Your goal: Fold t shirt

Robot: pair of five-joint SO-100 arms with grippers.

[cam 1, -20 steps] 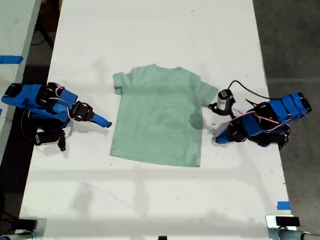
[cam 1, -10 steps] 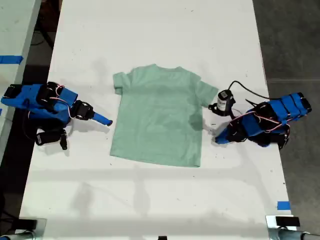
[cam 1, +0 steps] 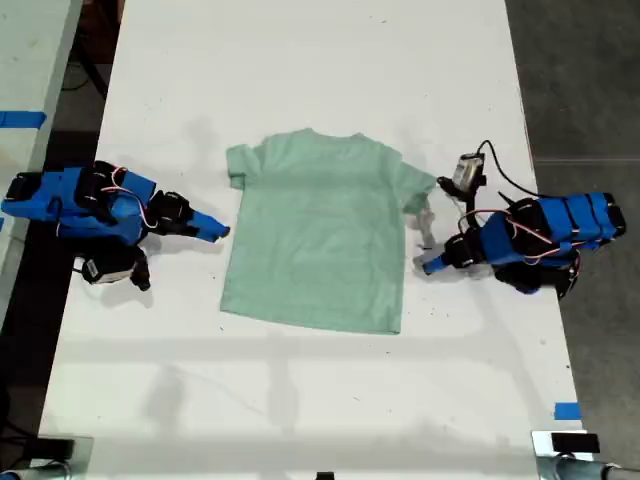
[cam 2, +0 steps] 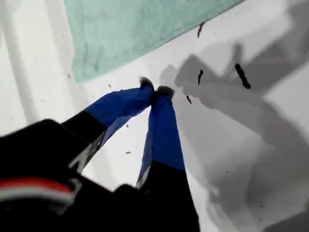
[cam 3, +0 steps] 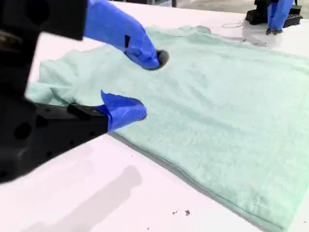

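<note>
The t shirt lies flat and unfolded at mid-table. My first gripper, jaws together, sits on bare table just beside a shirt corner. My second gripper, jaws apart, straddles the side edge near a sleeve, apparently positioned for a fold grasp.

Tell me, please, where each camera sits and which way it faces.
Exterior view: above the table, looking straight down at the shirt and both arms.
First wrist view: on my first hand, shut, aimed down at the table beside a shirt corner.
Second wrist view: on my second hand, open at the shirt's edge, looking low across the shirt toward the other arm.
Shared: all three show the shirt.
</note>
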